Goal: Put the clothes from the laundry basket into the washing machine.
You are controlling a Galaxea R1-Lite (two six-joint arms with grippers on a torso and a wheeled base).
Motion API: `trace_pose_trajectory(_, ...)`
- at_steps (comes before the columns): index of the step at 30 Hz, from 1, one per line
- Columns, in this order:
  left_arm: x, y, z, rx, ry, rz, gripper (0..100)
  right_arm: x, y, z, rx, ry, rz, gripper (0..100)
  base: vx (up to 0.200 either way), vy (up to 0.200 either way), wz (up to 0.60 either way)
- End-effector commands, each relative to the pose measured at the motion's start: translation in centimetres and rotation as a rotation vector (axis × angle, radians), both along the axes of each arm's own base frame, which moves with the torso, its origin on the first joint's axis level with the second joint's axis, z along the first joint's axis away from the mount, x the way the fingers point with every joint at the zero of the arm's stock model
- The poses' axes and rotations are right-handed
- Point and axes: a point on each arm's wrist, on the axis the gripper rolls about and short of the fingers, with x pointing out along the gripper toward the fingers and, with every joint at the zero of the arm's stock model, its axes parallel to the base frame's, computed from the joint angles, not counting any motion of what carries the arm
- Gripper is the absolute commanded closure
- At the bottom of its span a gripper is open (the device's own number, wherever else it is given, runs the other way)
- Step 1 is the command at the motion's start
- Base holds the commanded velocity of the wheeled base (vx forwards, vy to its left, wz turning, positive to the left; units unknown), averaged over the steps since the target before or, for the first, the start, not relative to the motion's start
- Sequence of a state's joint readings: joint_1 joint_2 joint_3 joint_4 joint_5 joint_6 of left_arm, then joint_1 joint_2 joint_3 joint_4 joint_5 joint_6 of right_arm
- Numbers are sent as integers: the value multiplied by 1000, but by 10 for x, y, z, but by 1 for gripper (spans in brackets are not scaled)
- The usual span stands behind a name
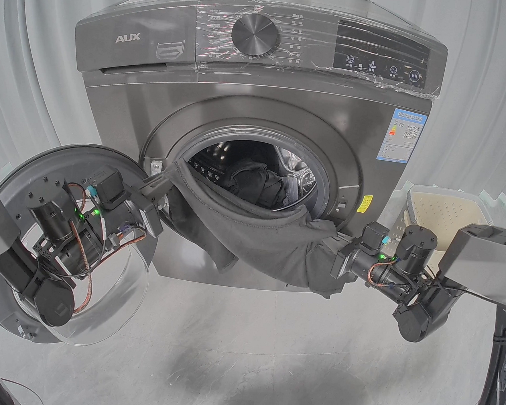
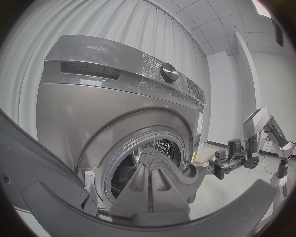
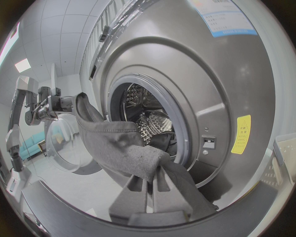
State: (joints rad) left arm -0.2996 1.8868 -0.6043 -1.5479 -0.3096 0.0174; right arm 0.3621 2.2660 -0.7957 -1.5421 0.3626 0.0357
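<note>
Left claw (image 1: pixel 161 185) and right claw (image 1: pixel 336 256) are clamped tight on opposite ends of a limp dark grey cloth garment (image 1: pixel 262 235), slung across the round mouth of the grey metal washing machine (image 1: pixel 133 105). Soft and light, it should fold easily; its hemmed edges probably give the surest grip.

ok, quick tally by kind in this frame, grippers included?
washing machine: 1
laundry basket: 1
dark garment, stretched across the door opening: 1
heap of dark clothes inside the machine: 1, pieces not separable
grippers: 2, left gripper and right gripper, both shut on the dark garment
total: 6
</note>
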Motion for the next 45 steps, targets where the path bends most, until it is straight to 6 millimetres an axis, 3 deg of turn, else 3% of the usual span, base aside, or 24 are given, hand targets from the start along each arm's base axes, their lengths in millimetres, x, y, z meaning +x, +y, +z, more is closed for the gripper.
trace_pose_trajectory(1, -8, 5, 4, -3, -3, 4, 100, -36, 14, 25, 21, -2, 74, 100, 0, 0, 0)
trace_pose_trajectory(8, -8, 3, 5, -6, -8, 1, 100, -34, 15, 8, -2, 40, 72, 100, 0, 0, 0)
trace_pose_trajectory(18, -10, 0, 11, -13, -26, -10, 100, -24, 29, -33, -56, 107, 24, 100, 0, 0, 0)
trace_pose_trajectory(19, -10, -2, 11, -14, -26, -17, 100, -18, 32, -47, -67, 126, 24, 100, 0, 0, 0)
trace_pose_trajectory(22, -10, -2, 11, -14, -26, -17, 100, -5, 38, -60, -63, 123, 19, 100, 0, 0, 0)
trace_pose_trajectory(27, -10, -3, 11, -15, -28, -22, 100, 11, 42, -63, -39, 89, 15, 100, 0, 0, 0)
trace_pose_trajectory(28, -10, -3, 12, -16, -30, -22, 100, 12, 44, -62, -36, 84, 16, 0, 0, 0, 0)
trace_pose_trajectory(33, -10, -3, 12, -16, -30, -22, 100, 20, 47, -78, -40, 92, 11, 0, 0, 0, 0)
trace_pose_trajectory(37, -11, -3, 11, -15, -28, -23, 100, 31, 51, -103, -57, 104, 4, 0, 0, 0, 0)
trace_pose_trajectory(45, -10, -5, 10, -12, -23, -27, 100, 28, 55, -111, -68, 122, 14, 0, 0, 0, 0)
